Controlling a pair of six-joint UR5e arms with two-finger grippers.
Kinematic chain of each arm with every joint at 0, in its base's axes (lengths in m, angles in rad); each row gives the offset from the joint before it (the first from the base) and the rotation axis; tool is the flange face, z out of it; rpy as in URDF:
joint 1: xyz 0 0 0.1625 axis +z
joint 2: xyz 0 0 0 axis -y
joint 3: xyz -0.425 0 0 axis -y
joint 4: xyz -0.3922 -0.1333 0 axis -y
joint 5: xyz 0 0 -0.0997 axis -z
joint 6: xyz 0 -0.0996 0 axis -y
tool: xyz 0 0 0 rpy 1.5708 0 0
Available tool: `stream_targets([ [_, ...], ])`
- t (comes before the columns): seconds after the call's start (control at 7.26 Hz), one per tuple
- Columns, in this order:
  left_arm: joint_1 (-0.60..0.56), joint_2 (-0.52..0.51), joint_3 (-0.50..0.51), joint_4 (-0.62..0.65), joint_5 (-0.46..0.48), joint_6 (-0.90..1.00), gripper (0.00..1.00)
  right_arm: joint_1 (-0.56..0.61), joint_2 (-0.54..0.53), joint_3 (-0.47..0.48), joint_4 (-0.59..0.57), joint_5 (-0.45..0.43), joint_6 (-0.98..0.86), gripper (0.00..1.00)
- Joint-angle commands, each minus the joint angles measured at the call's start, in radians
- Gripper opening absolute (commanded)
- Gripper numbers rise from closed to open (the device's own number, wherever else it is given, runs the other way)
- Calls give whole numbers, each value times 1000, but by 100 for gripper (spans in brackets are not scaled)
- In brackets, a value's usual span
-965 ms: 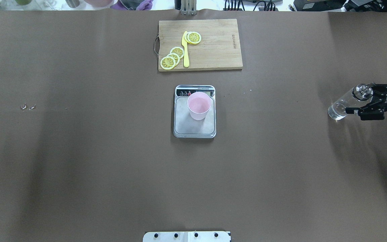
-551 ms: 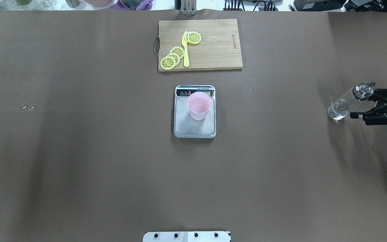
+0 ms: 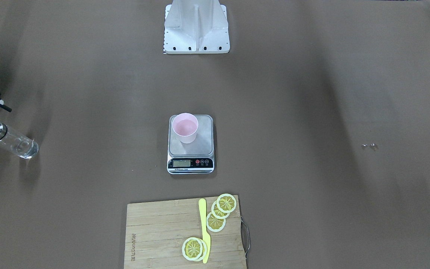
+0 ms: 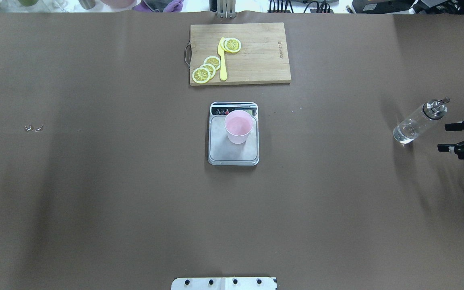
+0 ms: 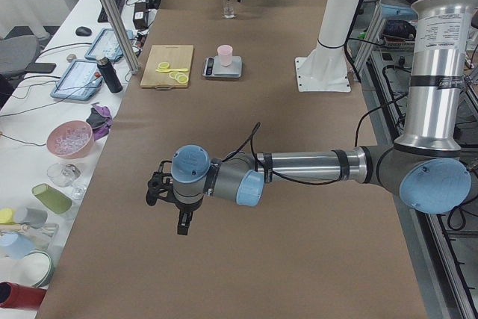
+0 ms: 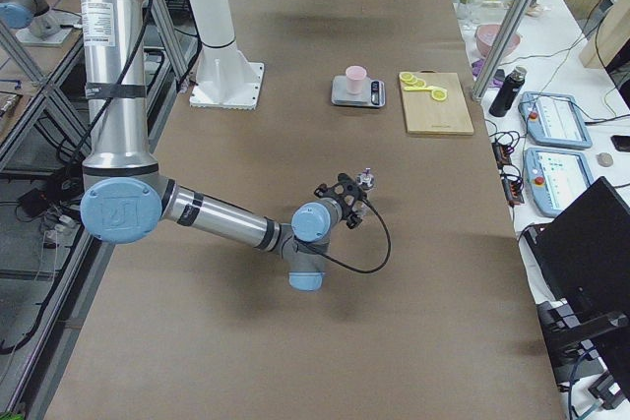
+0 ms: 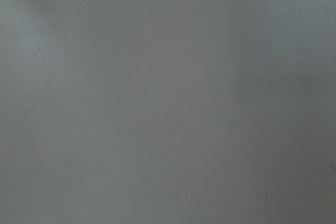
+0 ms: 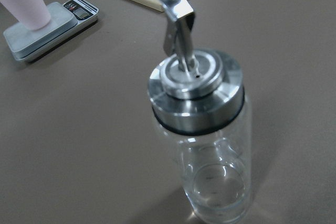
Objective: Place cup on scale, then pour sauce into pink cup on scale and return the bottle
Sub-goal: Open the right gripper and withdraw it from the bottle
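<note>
The pink cup [image 4: 238,127] stands upright on the silver scale [image 4: 232,154] at mid table, near the display end. It also shows in the front view [image 3: 185,127]. The clear bottle [image 4: 417,122] with a metal spout stands free on the table at the far right, and fills the right wrist view [image 8: 202,129]. My right gripper [image 4: 442,138] is open and empty, a short gap to the right of the bottle. My left gripper [image 5: 167,204] shows only in the exterior left view, high over bare table, and it is open. The left wrist view shows only table surface.
A wooden cutting board [image 4: 256,60] with several lemon slices [image 4: 208,68] and a yellow knife [image 4: 222,58] lies beyond the scale. Two small metal bits [image 4: 33,128] lie at the left. The robot's base plate [image 4: 224,283] is at the near edge.
My right gripper has drawn back from around the bottle, to the right and toward the robot. The bottle stays standing where it was. Cup and scale have not moved.
</note>
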Motion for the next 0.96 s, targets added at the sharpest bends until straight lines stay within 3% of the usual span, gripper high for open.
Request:
stream_targets([
  [0.0, 0, 3, -3, 0, 0, 0, 100, 73, -19, -2, -21, 93, 2, 100],
  [0.28, 0, 4, -1, 0, 0, 0, 100, 217, -6, 1, -162, 233, 3, 100],
  [0.83, 2, 1, 1, 2, -2, -5, 100, 343, 10, 1, -458, 246, -10, 100],
])
